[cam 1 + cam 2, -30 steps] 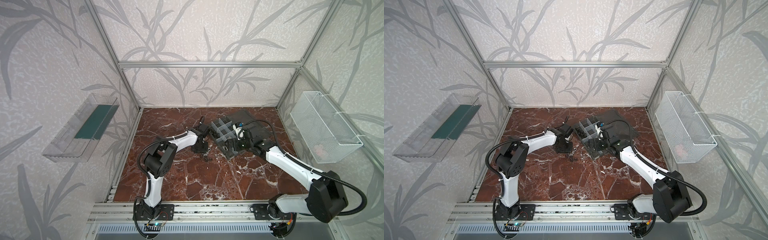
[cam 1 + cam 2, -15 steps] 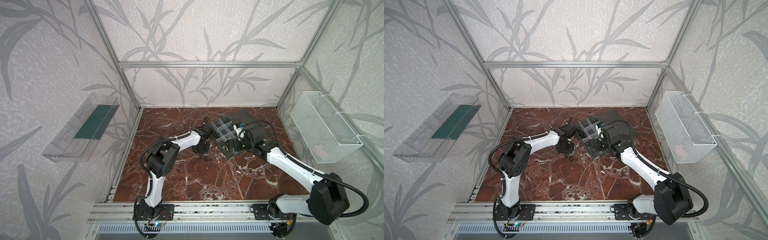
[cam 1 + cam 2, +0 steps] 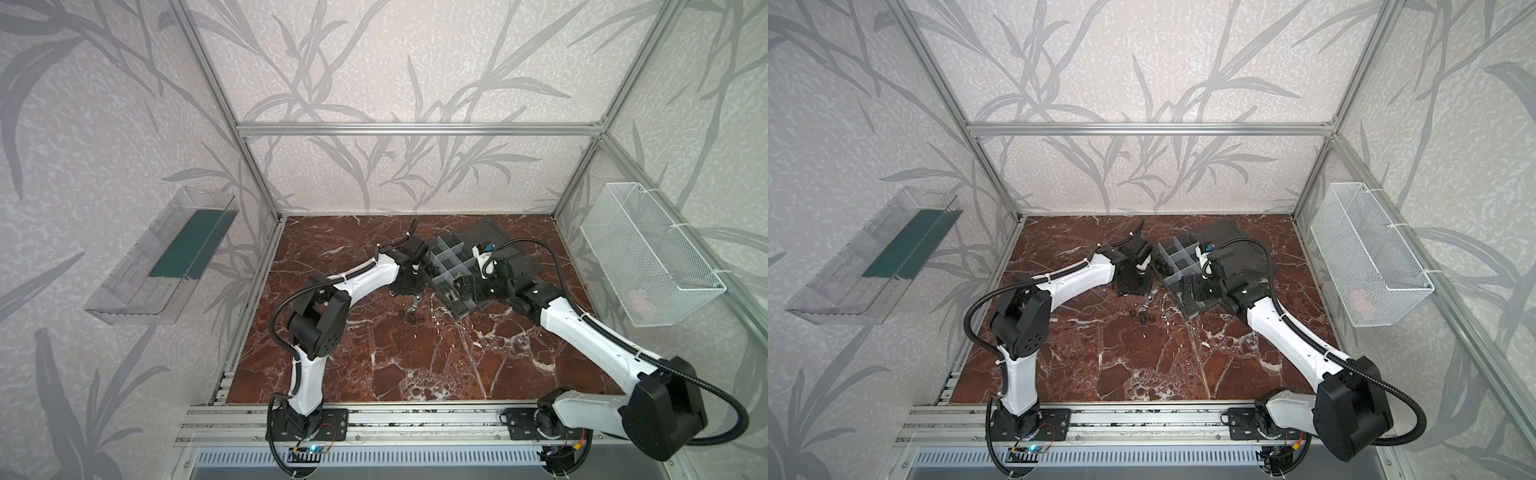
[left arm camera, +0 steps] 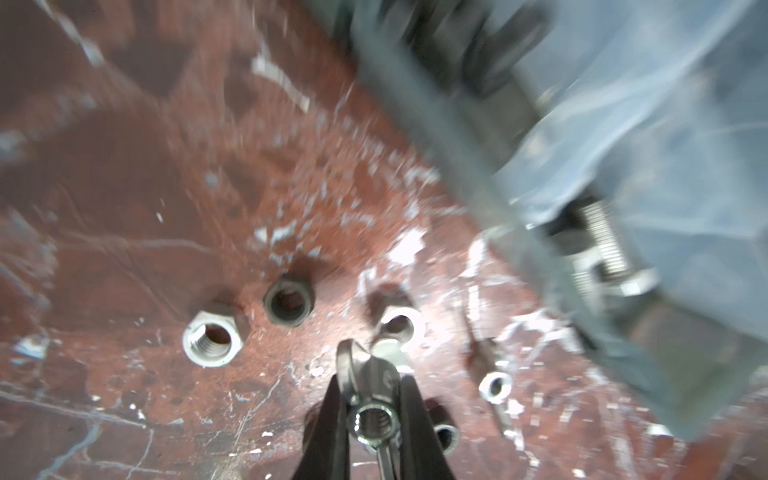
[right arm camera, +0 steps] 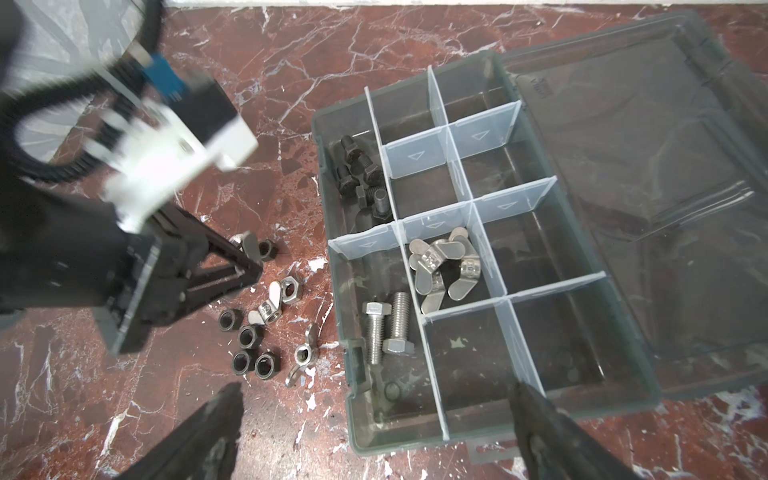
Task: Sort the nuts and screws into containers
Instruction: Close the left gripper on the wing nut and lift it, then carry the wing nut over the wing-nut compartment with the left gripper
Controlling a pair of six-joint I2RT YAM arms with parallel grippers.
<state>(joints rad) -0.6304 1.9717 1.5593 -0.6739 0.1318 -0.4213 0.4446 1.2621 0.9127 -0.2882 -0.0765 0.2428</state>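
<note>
My left gripper is shut on a silver wing nut, just above the marble beside the box; it also shows in the right wrist view and in a top view. Loose nuts lie under it: several black ones, a silver hex nut and two wing nuts. The containers are compartments of the grey organizer box. One holds dark screws, one silver screws, one wing nuts. My right gripper hangs open over the box's near corner.
The box's clear lid lies open flat on the far side. A white mesh basket hangs on the right wall and a clear tray with a green base on the left wall. Aluminium frame posts edge the marble floor.
The left jaws have closed on the wing nut among the loose nuts, and the left wrist has shifted slightly toward the box. The right arm has hardly moved.
</note>
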